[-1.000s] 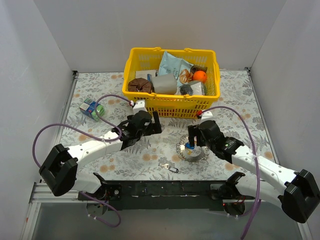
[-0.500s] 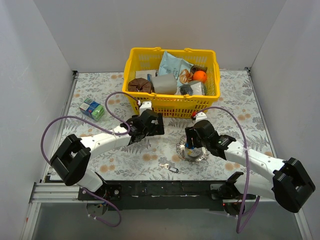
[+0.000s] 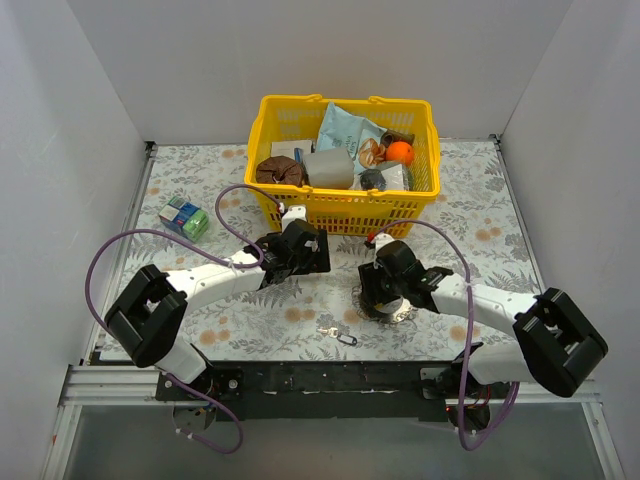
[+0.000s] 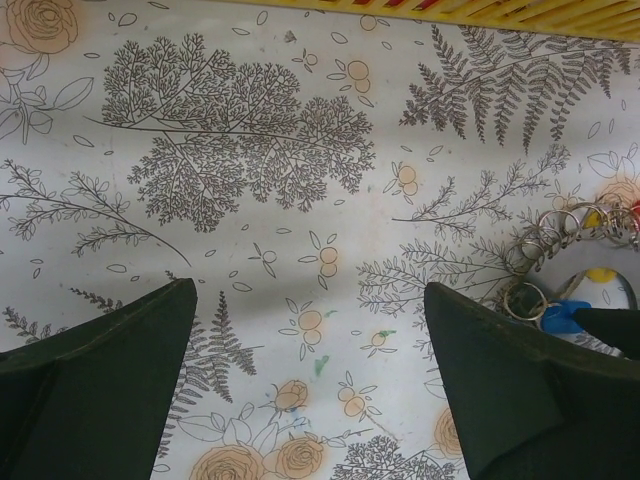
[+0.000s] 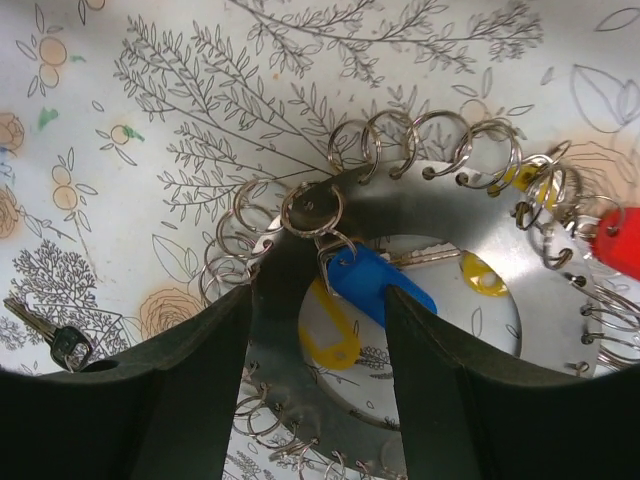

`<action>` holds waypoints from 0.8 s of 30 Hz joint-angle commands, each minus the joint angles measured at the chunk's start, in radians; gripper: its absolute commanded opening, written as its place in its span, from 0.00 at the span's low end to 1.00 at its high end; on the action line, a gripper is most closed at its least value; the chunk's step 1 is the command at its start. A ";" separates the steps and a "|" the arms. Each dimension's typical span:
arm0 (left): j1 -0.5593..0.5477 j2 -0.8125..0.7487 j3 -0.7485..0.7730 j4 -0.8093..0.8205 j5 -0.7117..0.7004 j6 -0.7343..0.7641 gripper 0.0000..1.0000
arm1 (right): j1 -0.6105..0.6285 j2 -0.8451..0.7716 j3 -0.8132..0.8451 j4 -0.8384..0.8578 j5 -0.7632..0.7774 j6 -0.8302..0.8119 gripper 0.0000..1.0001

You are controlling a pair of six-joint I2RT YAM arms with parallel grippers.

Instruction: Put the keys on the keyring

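Observation:
The keyring (image 5: 420, 210) is a flat silvery ring with several small split rings round its rim, lying on the floral table; it also shows in the top view (image 3: 397, 313). A blue tag (image 5: 375, 285), a yellow tag (image 5: 335, 335), a yellow-headed key (image 5: 485, 275) and a red piece (image 5: 620, 240) lie at it. A loose dark-headed key (image 5: 55, 340) lies apart, in front in the top view (image 3: 338, 336). My right gripper (image 5: 318, 300) is open, its jaws either side of the ring's left band. My left gripper (image 4: 308, 290) is open and empty over bare table, left of the ring (image 4: 570, 235).
A yellow basket (image 3: 340, 100) full of packets and an orange stands just behind both grippers. A small green and blue box (image 3: 185, 217) sits at the far left. Grey walls close the table on three sides.
My right gripper has moved left and down over the keyring's left side. My left gripper has moved down a little. The loose key has not moved.

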 commanded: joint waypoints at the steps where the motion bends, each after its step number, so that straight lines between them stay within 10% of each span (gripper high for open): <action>1: -0.003 -0.014 0.021 0.012 -0.002 -0.013 0.98 | -0.002 0.052 0.027 0.043 -0.111 -0.028 0.63; 13: -0.003 -0.026 0.029 -0.005 -0.005 -0.018 0.98 | 0.004 0.145 0.076 0.045 -0.251 -0.056 0.61; 24: -0.003 -0.008 0.020 0.070 0.098 0.019 0.98 | 0.001 -0.130 0.070 0.011 -0.047 -0.030 0.64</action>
